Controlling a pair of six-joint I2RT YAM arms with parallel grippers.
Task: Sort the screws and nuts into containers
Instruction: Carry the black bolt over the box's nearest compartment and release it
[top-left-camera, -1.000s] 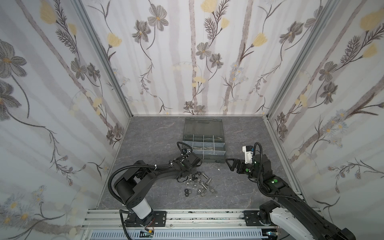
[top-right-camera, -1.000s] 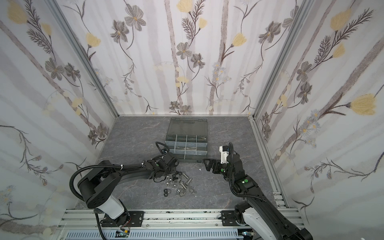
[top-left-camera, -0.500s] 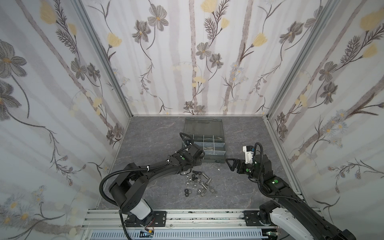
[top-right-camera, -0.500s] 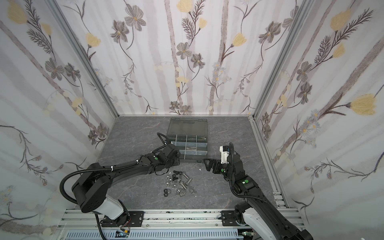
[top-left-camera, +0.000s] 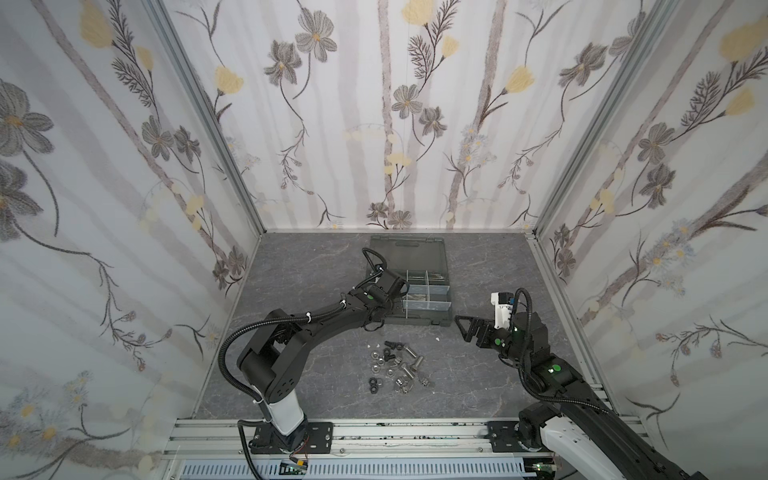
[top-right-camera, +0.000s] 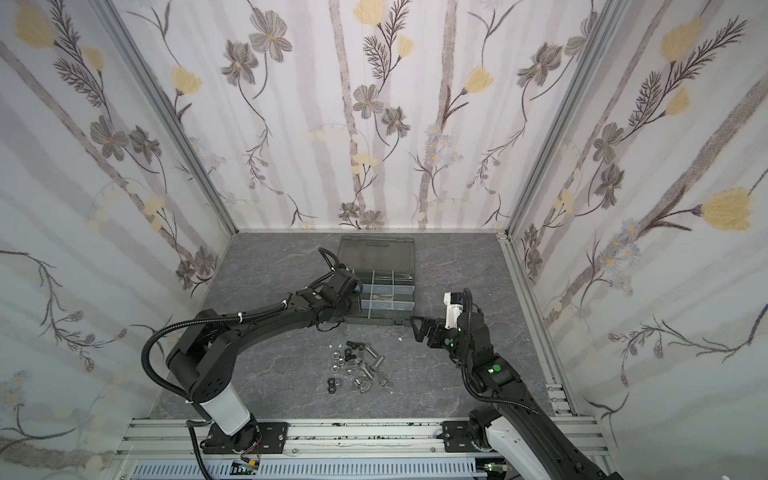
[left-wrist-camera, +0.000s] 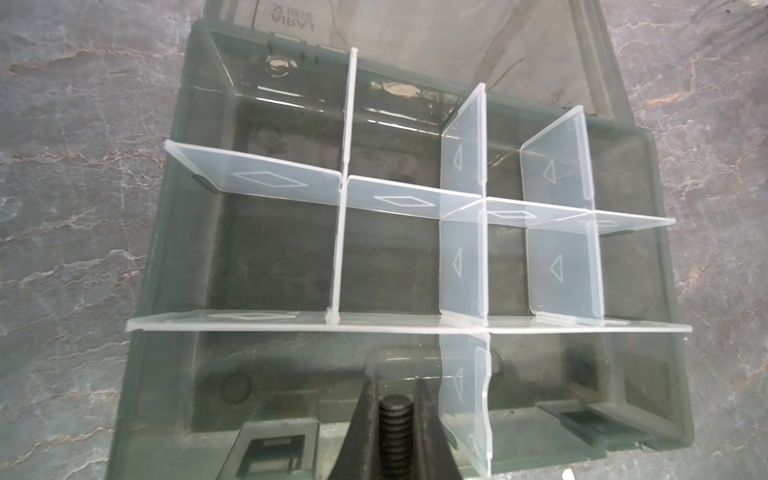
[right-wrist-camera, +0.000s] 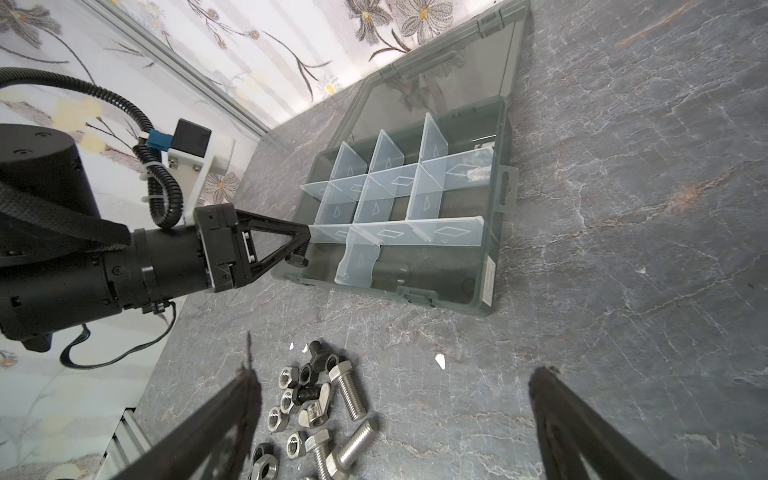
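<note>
The black screw (left-wrist-camera: 392, 419) hangs roughly upright, head down, pinched in the left gripper (right-wrist-camera: 302, 246) over the right part of the near-left cell (left-wrist-camera: 266, 374) of the organiser case (right-wrist-camera: 494, 257). Releasing it there should drop it straight in. The right gripper (top-left-camera: 465, 328) hovers spread and empty, right of the pile of screws and nuts (top-left-camera: 395, 365) on the table (top-left-camera: 316, 270).

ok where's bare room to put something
Bare table left of the organiser case toward the wall, and right of it behind the right gripper. Crowded: the screws and nuts before the case, and its front-left corner, where the left gripper holds a black screw.
</note>
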